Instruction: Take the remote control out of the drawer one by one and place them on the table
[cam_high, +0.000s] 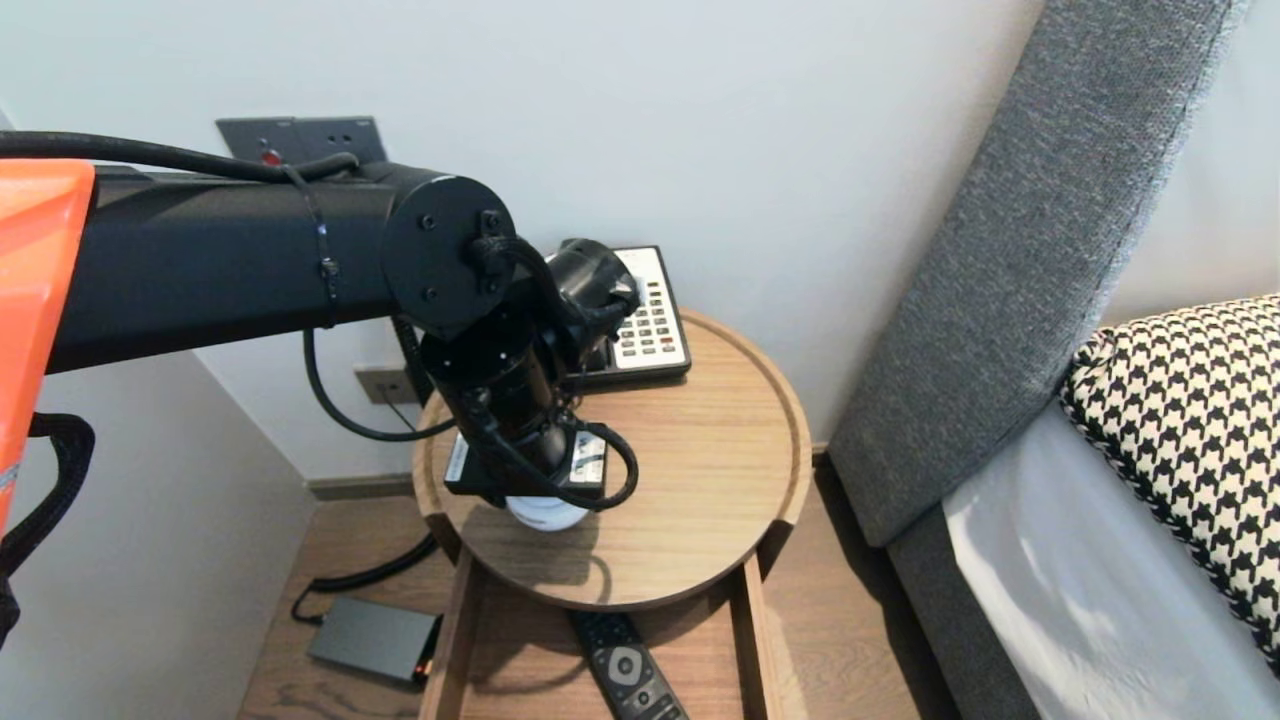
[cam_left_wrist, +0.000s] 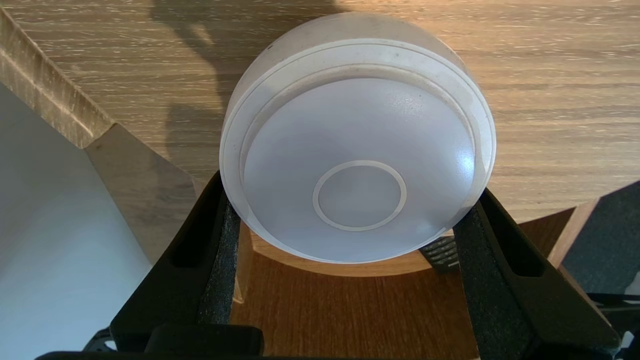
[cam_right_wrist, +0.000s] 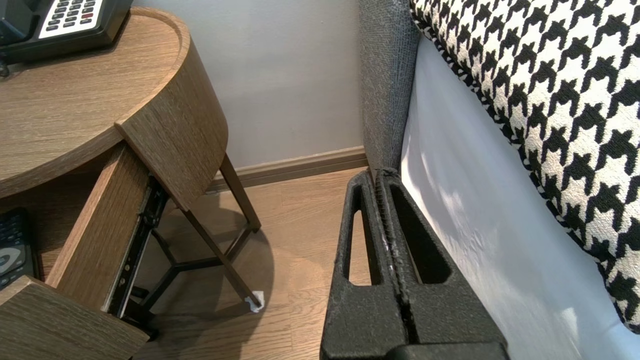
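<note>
- White plastic puck light (cam_left_wrist: 357, 150) is gripped between the pads (cam_left_wrist: 223, 240) of the robot's left gripper (cam_left_wrist: 355, 189), with one finger pressed against each side of its rim
- Light and claw hang over the round wooden bedside table (cam_high: 700, 480), toward eight o'clock from the tabletop's centre; whether the light's base touches the wood cannot be told
- Desk telephone (cam_high: 650, 325) stands at twelve o'clock on the same top, and an open drawer (cam_high: 462, 640) juts out at six o'clock with a remote control (cam_high: 625, 672) lying inside
- Likely risk: the pads appear to hold only the part of the smooth, curved rim nearest the wrist, short of its widest line, so the light could squirt forward out of the grip or tip over; it would then drop onto the tabletop, or into the drawer on top of the remote control
- Second risk: a swing toward twelve o'clock could knock the telephone
- Right gripper (cam_right_wrist: 380, 172) is parked beside the bed (cam_right_wrist: 475, 225), toward five o'clock of the table, its fingers closed together on nothing
</note>
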